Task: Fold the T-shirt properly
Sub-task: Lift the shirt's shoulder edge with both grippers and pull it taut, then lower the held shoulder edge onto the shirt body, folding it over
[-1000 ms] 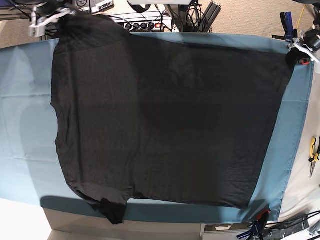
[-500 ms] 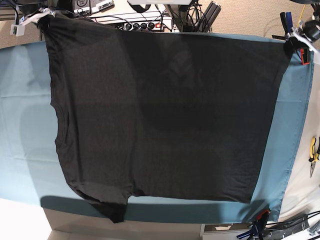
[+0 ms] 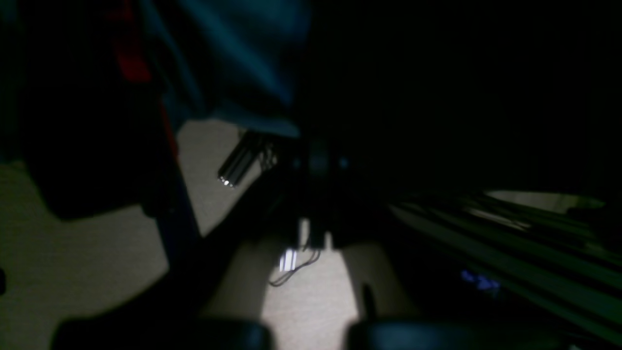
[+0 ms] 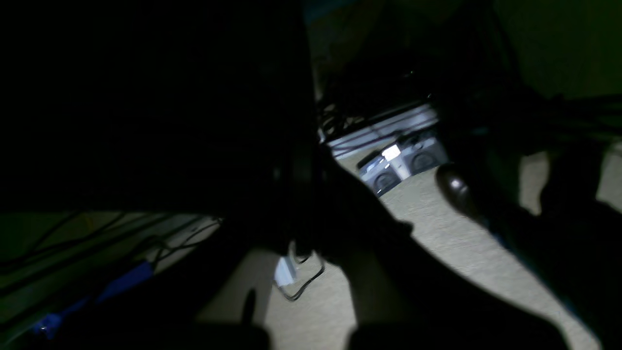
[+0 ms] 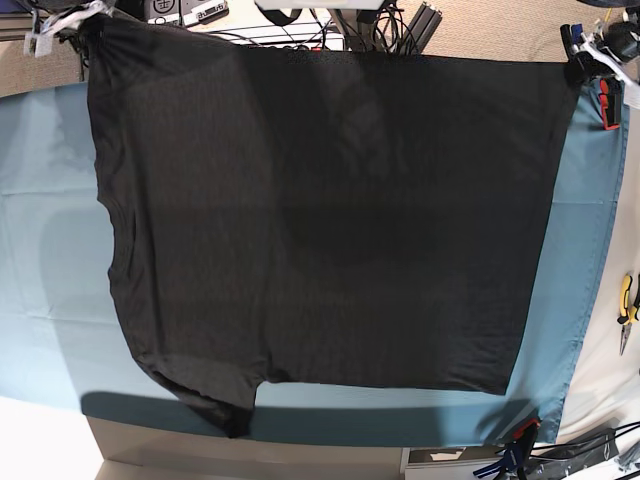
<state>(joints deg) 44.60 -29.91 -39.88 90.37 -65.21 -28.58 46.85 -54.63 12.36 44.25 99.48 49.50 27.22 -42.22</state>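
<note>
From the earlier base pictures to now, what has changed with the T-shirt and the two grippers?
Both grippers carried the far edge of the T-shirt further toward the top of the base view and stretched it straighter. The right gripper moved out toward the top left corner, the left gripper upward at the right. Neither let go. The near edge slid a little toward the top, and the teal cloth stayed put.

One black T-shirt (image 5: 320,220) hangs spread over one teal cloth (image 5: 40,250) covering the desk. Two claws show, the left claw (image 5: 590,45) and the right claw (image 5: 65,25). One pair of yellow-handled pliers (image 5: 627,310) lies alone, and some clamps in red (image 5: 608,100) and blue (image 5: 515,450).
</note>
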